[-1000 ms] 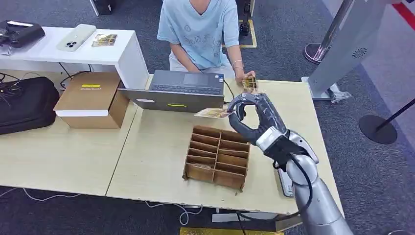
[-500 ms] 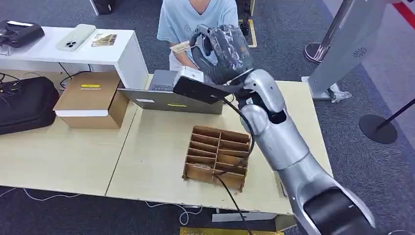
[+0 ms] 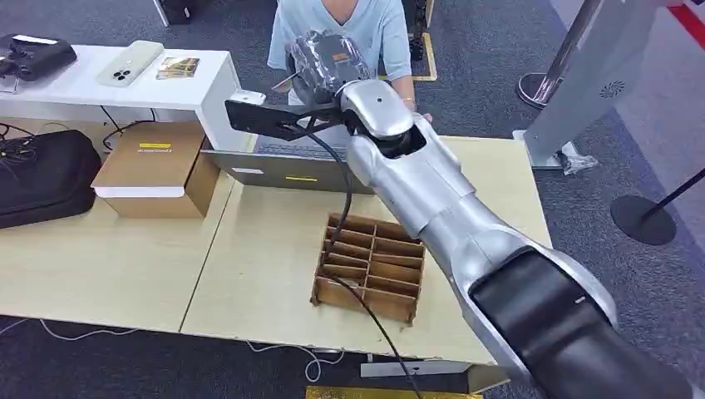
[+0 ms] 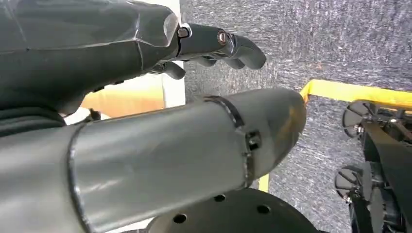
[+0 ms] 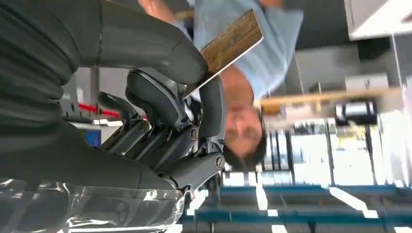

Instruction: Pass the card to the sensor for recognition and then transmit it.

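Observation:
My right hand [image 3: 327,60] is raised high above the table, in front of the person in the light blue shirt [image 3: 339,37]. In the right wrist view the thumb and a finger pinch a brown patterned card [image 5: 230,40], which sticks out past the fingertips toward the person. My right arm [image 3: 432,199] crosses over the laptop and part of the brown divided card box [image 3: 369,266]. My left hand [image 4: 121,43] hangs by my side over grey carpet, fingers stretched out and holding nothing.
A grey laptop [image 3: 287,162] sits at the table's far edge. A cardboard box [image 3: 155,168] and a black bag [image 3: 41,174] lie at the left. The white side table [image 3: 204,87] carries a phone [image 3: 130,63] and cards [image 3: 178,67]. A grey stand [image 3: 586,79] rises at the right.
My right arm has moved left and slightly up, carrying the card to chest height in front of the person. The person's hand with cards is now hidden behind my arm.

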`<control>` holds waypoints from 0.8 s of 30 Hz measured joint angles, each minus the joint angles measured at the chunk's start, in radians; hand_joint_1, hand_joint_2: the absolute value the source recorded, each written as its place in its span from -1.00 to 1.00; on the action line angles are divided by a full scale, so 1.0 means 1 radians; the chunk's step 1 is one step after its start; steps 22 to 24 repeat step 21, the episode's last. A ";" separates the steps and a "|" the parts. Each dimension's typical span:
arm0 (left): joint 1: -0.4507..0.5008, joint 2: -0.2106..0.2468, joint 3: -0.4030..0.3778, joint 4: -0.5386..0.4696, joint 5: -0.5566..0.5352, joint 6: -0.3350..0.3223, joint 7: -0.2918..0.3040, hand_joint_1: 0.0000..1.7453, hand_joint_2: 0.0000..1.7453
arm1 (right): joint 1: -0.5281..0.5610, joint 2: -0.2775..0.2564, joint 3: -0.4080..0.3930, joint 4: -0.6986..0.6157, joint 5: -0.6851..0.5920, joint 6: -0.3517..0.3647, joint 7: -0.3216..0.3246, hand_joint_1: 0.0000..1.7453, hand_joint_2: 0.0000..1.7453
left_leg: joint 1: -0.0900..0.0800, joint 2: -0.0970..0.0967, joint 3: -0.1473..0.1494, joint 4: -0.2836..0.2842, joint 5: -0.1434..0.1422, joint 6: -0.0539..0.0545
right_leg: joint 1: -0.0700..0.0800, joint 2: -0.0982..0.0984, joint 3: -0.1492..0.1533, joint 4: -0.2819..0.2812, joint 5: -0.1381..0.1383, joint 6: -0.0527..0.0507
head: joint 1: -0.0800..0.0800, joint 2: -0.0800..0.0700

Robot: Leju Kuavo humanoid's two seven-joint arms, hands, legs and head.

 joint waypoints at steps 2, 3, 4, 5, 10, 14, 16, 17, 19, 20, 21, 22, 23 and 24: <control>-0.002 0.003 0.000 0.000 0.001 0.001 0.008 -1.00 -1.00 | -0.025 0.023 -0.021 0.066 -0.045 0.059 0.044 1.00 1.00 | 0.000 0.000 0.000 0.000 0.000 0.000 | 0.000 0.000 0.000 0.000 0.000 0.000 | 0.000 0.000; -0.002 0.004 0.000 0.000 0.001 0.000 0.011 -1.00 -1.00 | -0.034 0.030 -0.032 0.092 -0.057 0.093 0.070 1.00 1.00 | 0.000 0.000 0.000 0.000 0.000 0.000 | 0.000 0.000 0.000 0.000 0.000 0.000 | 0.000 0.000; -0.002 0.005 0.000 0.000 0.000 0.000 0.015 -1.00 -1.00 | -0.041 0.037 -0.041 0.115 -0.064 0.116 0.092 1.00 1.00 | 0.000 0.000 0.000 0.000 0.000 0.000 | 0.000 0.000 0.000 0.000 0.000 0.000 | 0.000 0.000; -0.002 0.006 0.000 0.000 -0.002 0.001 0.017 -1.00 -1.00 | -0.047 0.041 -0.048 0.137 -0.068 0.136 0.107 1.00 1.00 | 0.000 0.000 0.000 0.000 0.000 0.000 | 0.000 0.000 0.000 0.000 0.000 0.000 | 0.000 0.000; -0.003 0.005 0.000 0.000 -0.009 0.013 0.026 -1.00 -1.00 | -0.081 0.053 -0.108 0.210 -0.139 0.251 0.288 1.00 1.00 | 0.000 0.000 0.000 0.000 0.000 0.000 | 0.000 0.000 0.000 0.000 0.000 0.000 | 0.000 0.000; -0.004 0.004 -0.001 0.000 -0.012 0.018 0.030 -1.00 -1.00 | -0.096 0.052 -0.168 0.237 -0.174 0.292 0.353 1.00 1.00 | 0.000 0.001 0.000 0.000 0.000 0.000 | 0.000 0.001 0.000 0.000 0.000 0.000 | 0.000 0.000; -0.004 0.004 -0.002 0.000 -0.013 0.018 0.032 -1.00 -1.00 | -0.103 0.052 -0.187 0.246 -0.180 0.297 0.366 1.00 1.00 | 0.000 0.001 0.000 0.000 0.000 0.000 | 0.000 0.001 0.000 0.000 0.000 0.000 | 0.000 0.000; -0.004 0.004 -0.002 0.000 -0.013 0.018 0.033 -1.00 -1.00 | -0.106 0.052 -0.193 0.250 -0.181 0.299 0.368 1.00 1.00 | 0.000 0.001 0.000 0.000 0.000 0.000 | 0.000 0.001 0.000 0.000 0.000 0.000 | 0.000 0.000; -0.004 0.003 -0.003 0.000 -0.013 0.018 0.034 -1.00 -1.00 | -0.110 0.052 -0.209 0.255 -0.185 0.299 0.377 1.00 1.00 | 0.000 0.001 0.000 0.000 0.000 0.000 | 0.000 0.001 0.000 0.000 0.000 0.000 | 0.000 0.000; -0.004 0.002 -0.003 0.000 -0.013 0.018 0.035 -1.00 -1.00 | -0.111 0.052 -0.215 0.258 -0.186 0.299 0.378 1.00 1.00 | 0.000 0.001 0.000 0.000 0.000 0.000 | 0.000 0.001 0.000 0.000 0.000 0.000 | 0.000 0.000; -0.004 0.002 -0.003 0.000 -0.013 0.017 0.035 -1.00 -1.00 | -0.113 0.052 -0.220 0.259 -0.187 0.298 0.380 1.00 1.00 | 0.000 0.001 0.001 0.000 0.000 0.000 | 0.000 0.001 0.000 0.000 0.000 0.000 | 0.000 0.000; -0.004 0.002 -0.003 0.000 -0.013 0.017 0.035 -1.00 -1.00 | -0.113 0.052 -0.220 0.259 -0.187 0.298 0.380 1.00 1.00 | 0.000 0.001 0.001 0.000 0.000 0.000 | 0.000 0.001 0.000 0.000 0.000 0.000 | 0.000 0.000; -0.004 0.002 -0.003 0.000 -0.013 0.017 0.035 -1.00 -1.00 | -0.113 0.052 -0.220 0.259 -0.187 0.298 0.380 1.00 1.00 | 0.000 0.001 0.001 0.000 0.000 0.000 | 0.000 0.001 0.000 0.000 0.000 0.000 | 0.000 0.000; -0.004 0.002 -0.003 0.000 -0.013 0.017 0.035 -1.00 -1.00 | -0.113 0.052 -0.220 0.259 -0.187 0.298 0.380 1.00 1.00 | 0.000 0.001 0.001 0.000 0.000 0.000 | 0.000 0.001 0.000 0.000 0.000 0.000 | 0.000 0.000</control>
